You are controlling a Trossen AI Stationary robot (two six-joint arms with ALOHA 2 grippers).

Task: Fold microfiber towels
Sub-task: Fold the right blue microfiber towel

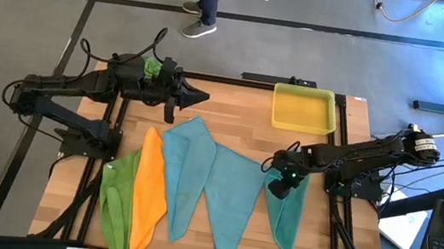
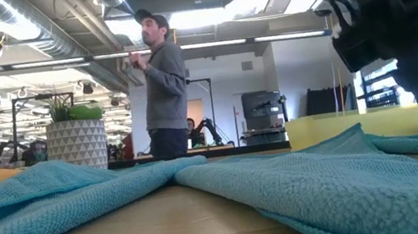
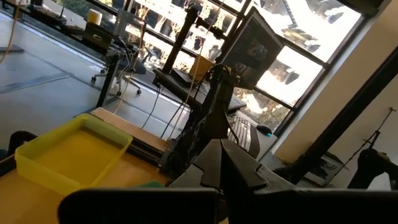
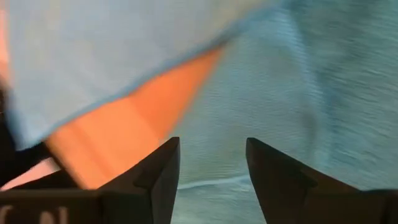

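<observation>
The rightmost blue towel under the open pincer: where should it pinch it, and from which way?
Probably the top corner of the rightmost towel, from straight above. It lies flat and tapers to a point at the near edge; the open right pincer hangs over that upper end, which touches the next towel.

Soft, nubby, matt cloth in the towels (image 1: 184, 171) under and beside the right tool (image 4: 209, 163). Smooth pale wood planks on the bench (image 1: 240, 118). Glossy yellow plastic for the tray (image 1: 302, 107). Matt black fingers (image 4: 283, 174).
</observation>
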